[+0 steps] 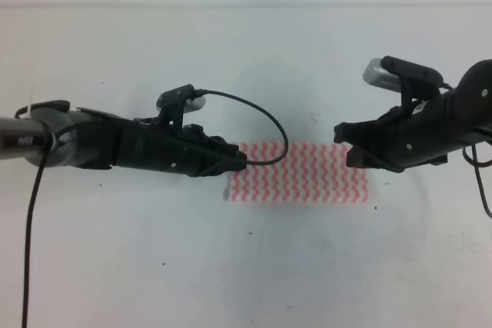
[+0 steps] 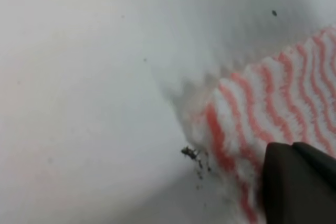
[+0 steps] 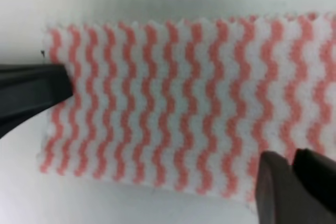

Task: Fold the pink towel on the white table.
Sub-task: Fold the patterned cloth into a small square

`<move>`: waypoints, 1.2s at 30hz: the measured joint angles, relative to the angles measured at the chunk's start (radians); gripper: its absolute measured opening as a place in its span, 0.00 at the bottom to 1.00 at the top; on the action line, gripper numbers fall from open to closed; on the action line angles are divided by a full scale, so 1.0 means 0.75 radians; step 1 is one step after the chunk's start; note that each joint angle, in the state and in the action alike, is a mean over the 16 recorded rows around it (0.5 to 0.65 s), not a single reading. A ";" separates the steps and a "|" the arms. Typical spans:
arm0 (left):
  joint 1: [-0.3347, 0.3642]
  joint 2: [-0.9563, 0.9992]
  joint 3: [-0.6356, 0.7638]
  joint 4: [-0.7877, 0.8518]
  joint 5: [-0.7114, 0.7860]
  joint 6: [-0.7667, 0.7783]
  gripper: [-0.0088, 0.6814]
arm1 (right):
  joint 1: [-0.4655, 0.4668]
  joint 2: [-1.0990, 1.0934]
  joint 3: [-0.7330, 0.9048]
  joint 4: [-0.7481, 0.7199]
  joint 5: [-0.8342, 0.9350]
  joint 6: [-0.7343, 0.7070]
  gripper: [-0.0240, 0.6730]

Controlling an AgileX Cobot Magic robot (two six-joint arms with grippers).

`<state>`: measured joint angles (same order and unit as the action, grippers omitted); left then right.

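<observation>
Towel [image 1: 300, 172] lay flat on table [image 1: 231, 266]. Left gripper [image 1: 238, 160] at left edge, right gripper [image 1: 347, 144] at right edge; jaw opening and hold could not be told. Step: edge grasp. Next: pinch, lift, fold over.

Overhead cam looks straight down at the white table [image 1: 246, 266]; both wrist cams sit close, sharing the pink towel [image 1: 304, 173], left one kinda blurry.

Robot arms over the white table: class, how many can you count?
2. Left black arm's tool sits at the striped pink cloth towel's left edge; right arm's tool at its right edge.
</observation>
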<state>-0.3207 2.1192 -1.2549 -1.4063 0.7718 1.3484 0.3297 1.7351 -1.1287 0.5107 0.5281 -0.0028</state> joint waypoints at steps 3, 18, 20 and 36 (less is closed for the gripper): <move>0.000 0.003 0.000 0.007 0.002 -0.007 0.01 | -0.007 0.002 0.000 0.000 -0.012 0.008 0.22; 0.000 0.006 -0.003 0.033 0.003 -0.050 0.00 | -0.075 0.077 0.000 0.003 0.004 0.075 0.42; 0.000 0.006 -0.003 0.037 0.004 -0.053 0.00 | -0.078 0.096 -0.001 0.003 0.007 0.076 0.42; 0.000 0.006 -0.003 0.045 0.005 -0.060 0.00 | -0.079 0.234 -0.079 -0.002 -0.003 0.071 0.42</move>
<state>-0.3207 2.1237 -1.2574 -1.3722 0.7754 1.3034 0.2707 1.9107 -1.1878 0.5090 0.5256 0.0501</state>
